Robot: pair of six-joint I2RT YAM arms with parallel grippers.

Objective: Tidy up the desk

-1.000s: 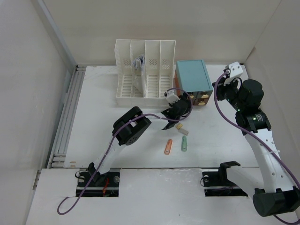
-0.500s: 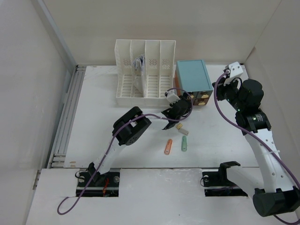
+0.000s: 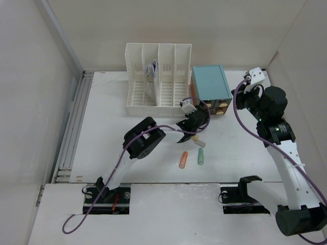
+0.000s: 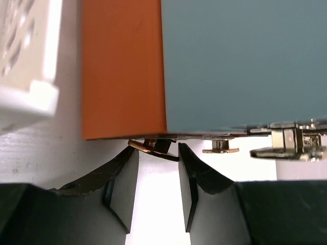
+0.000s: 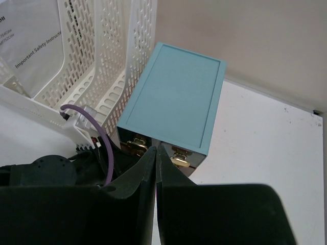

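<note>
The desk (image 3: 110, 127) is a white tabletop holding a teal-topped drawer box (image 3: 210, 84) at the back. My left gripper (image 3: 203, 112) is at the box's front. In the left wrist view the left gripper (image 4: 157, 149) has both fingertips against a brass drawer handle (image 4: 148, 148) under the box's orange side (image 4: 122, 66); it is shut on that handle. My right gripper (image 3: 241, 96) hovers to the right of the box, shut and empty. The right wrist view shows the right gripper (image 5: 156, 148) pressed together above the box (image 5: 173, 97).
A white slotted file rack (image 3: 158, 76) with papers stands left of the box. An orange marker (image 3: 183, 160), a green marker (image 3: 201, 157) and a small cream piece (image 3: 198, 140) lie in front. A ridged rail (image 3: 71, 127) runs along the left edge.
The left jaws have narrowed onto the drawer handle. Both arms have otherwise stayed where they were.
</note>
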